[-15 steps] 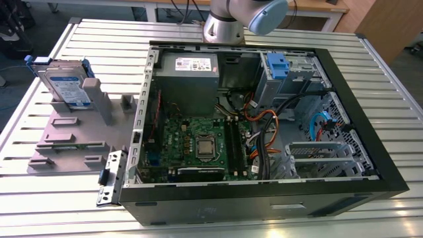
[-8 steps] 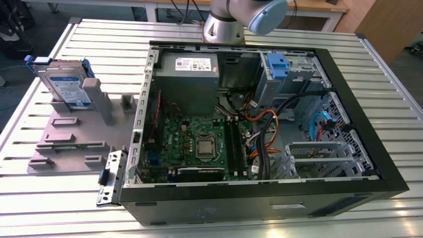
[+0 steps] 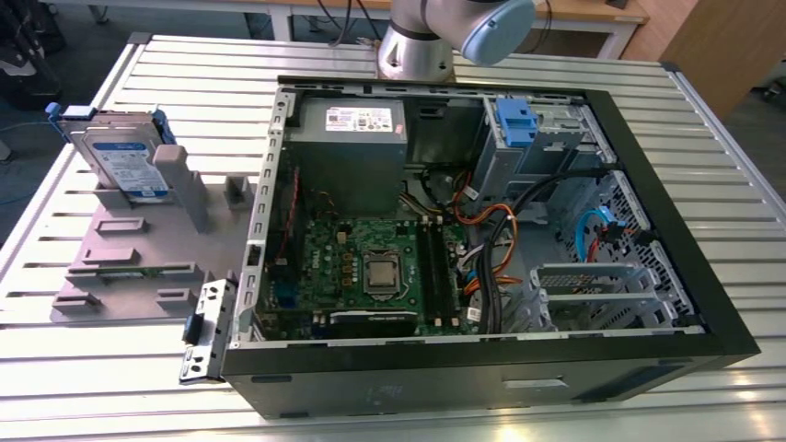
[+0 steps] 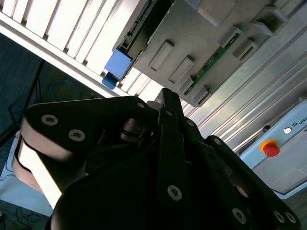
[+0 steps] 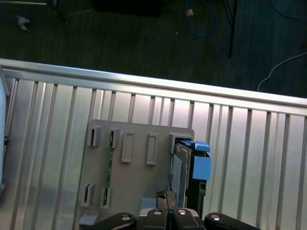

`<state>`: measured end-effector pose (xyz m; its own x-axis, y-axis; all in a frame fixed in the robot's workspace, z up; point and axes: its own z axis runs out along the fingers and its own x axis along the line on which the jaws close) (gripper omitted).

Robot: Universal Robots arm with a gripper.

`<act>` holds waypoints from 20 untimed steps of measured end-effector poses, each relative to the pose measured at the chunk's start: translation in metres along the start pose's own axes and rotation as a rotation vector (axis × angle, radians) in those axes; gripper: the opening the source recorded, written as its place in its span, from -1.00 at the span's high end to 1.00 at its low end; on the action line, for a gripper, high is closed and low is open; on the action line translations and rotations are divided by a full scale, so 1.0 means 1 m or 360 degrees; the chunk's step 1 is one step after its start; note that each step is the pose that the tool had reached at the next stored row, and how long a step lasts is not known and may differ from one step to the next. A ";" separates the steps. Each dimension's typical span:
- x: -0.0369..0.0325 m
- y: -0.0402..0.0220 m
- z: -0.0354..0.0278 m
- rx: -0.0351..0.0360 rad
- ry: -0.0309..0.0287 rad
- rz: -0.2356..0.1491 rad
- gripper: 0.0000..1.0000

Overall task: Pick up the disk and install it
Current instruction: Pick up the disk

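Disk (image 3: 123,157) upright in grey rack (image 3: 123,267), tabletop (image 3: 687,110) corner at the exterior view's far left, beside case (image 3: 491,368). Gripper (image 5: 166,195) over rack, closed, empty. Probably stiff, dense, shock-sensitive; grasp blue carrier (image 5: 200,165) edges.

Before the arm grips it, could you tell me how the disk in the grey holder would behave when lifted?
The disk looks like a rigid metal slab, so probably stiff and fairly heavy for its size. It stands on edge in the grey holder, so a sideways push might tip it.
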<state>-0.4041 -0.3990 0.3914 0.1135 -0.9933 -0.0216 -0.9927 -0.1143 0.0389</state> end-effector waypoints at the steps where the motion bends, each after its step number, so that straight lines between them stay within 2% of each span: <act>1: 0.0000 0.0000 0.0000 0.0000 0.00002 -0.0002 0.79; 20: 0.0000 -0.0001 0.0000 -0.0001 0.00017 -0.0042 0.79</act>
<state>-0.4040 -0.3990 0.3914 0.1397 -0.9900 -0.0216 -0.9893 -0.1404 0.0389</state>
